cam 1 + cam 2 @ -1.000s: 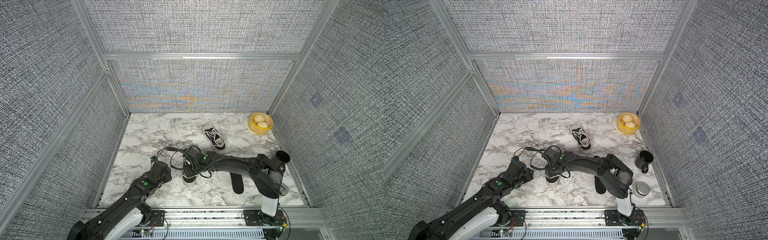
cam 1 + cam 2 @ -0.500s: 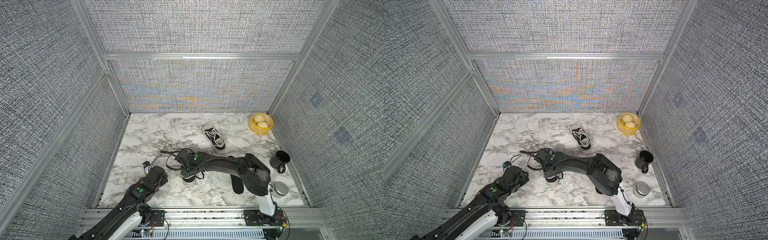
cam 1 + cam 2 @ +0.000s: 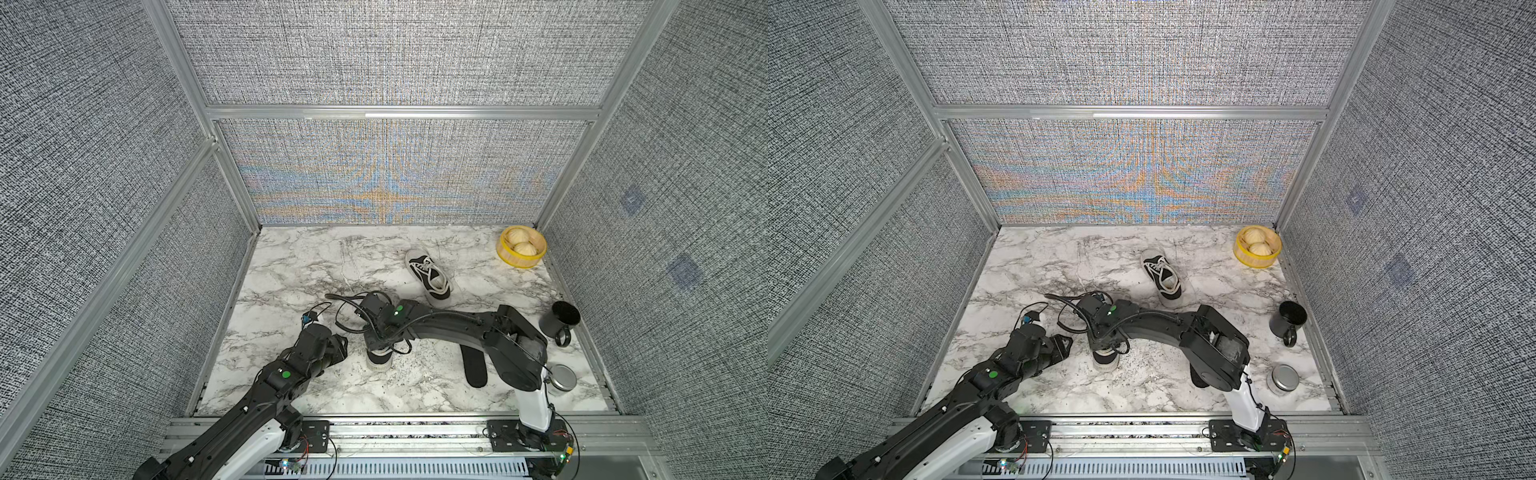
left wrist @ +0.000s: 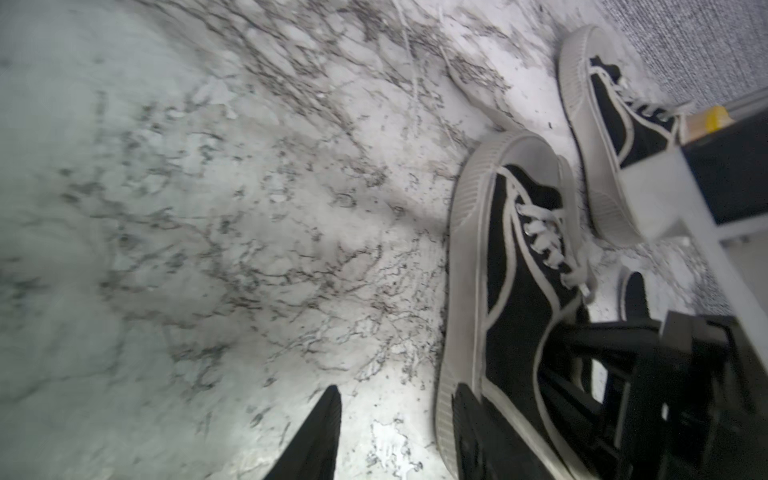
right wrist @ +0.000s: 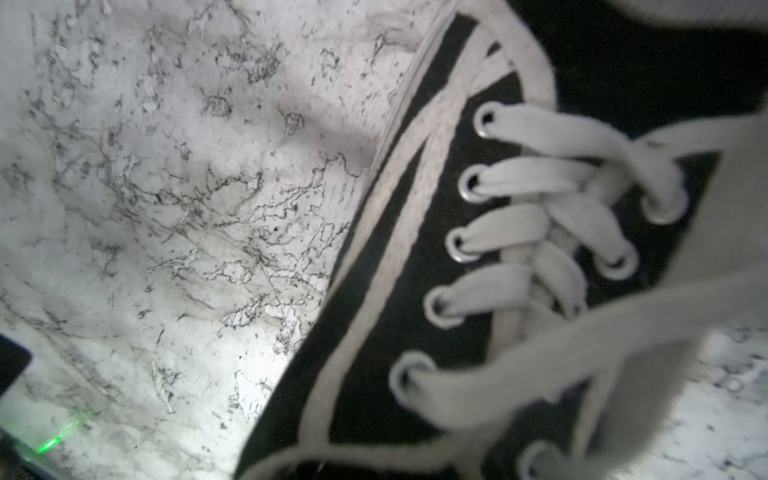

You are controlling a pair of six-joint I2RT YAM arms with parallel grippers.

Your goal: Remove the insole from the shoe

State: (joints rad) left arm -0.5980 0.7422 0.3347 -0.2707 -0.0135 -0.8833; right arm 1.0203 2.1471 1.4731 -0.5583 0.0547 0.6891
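- Right gripper (image 3: 377, 344) is closed, tips down in the opening of the near shoe (image 3: 379, 360); what it pinches is hidden
- Left gripper (image 4: 397, 399) stands part-open and empty, at 9 o'clock of that shoe, one finger (image 4: 471, 436) just beside the heel sidewall (image 4: 465, 249)
- One insole (image 3: 473, 368) lies flat on the table (image 3: 291, 270) at 3 o'clock, already out; judged: the pull from the near shoe remains
- Second shoe (image 3: 430, 276) rests at 1 o'clock
- Upper: black canvas, white trim, flat laces (image 5: 540, 178), metal eyelets (image 5: 469, 187); sidewall: ribbed rubber; insole: thin, black, foot-shaped
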